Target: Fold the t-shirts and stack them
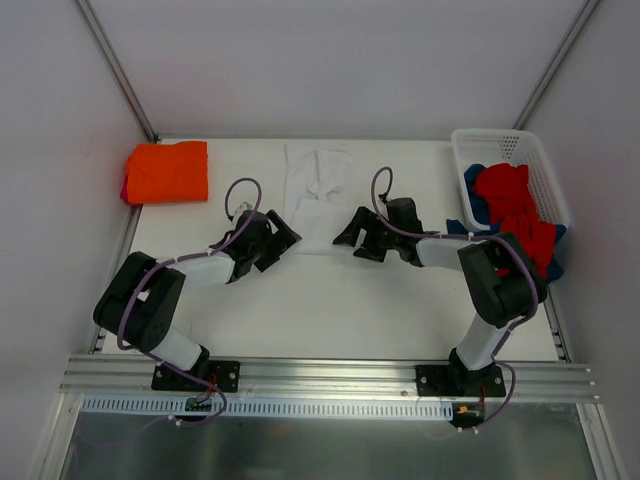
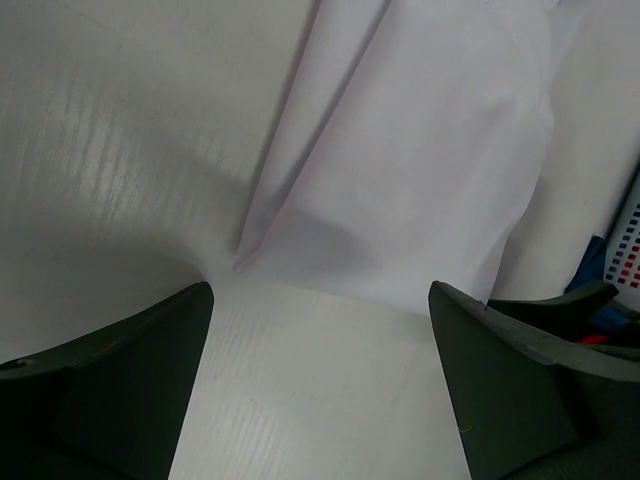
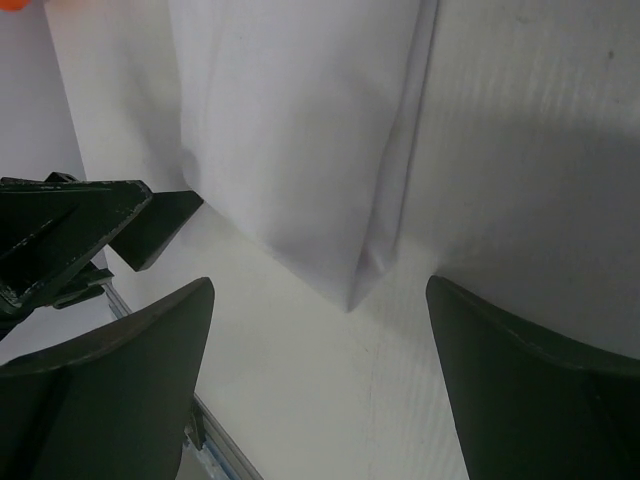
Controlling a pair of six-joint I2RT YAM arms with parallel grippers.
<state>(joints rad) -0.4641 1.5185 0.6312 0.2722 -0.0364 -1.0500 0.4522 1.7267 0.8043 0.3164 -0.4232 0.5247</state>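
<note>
Finds left gripper and right gripper spread wide, empty, flanking the near hem of the half-folded white t-shirt mid-table, risks pinching one layer and unravelling the fold, with orange t-shirt folded far-left and red t-shirts in basket beyond.

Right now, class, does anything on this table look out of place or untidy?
Yes: red shirts and blue shirts spill over the near rim of the basket at the right, onto the table. The orange shirt lies neatly folded; the white shirt lies flat in the middle.
</note>
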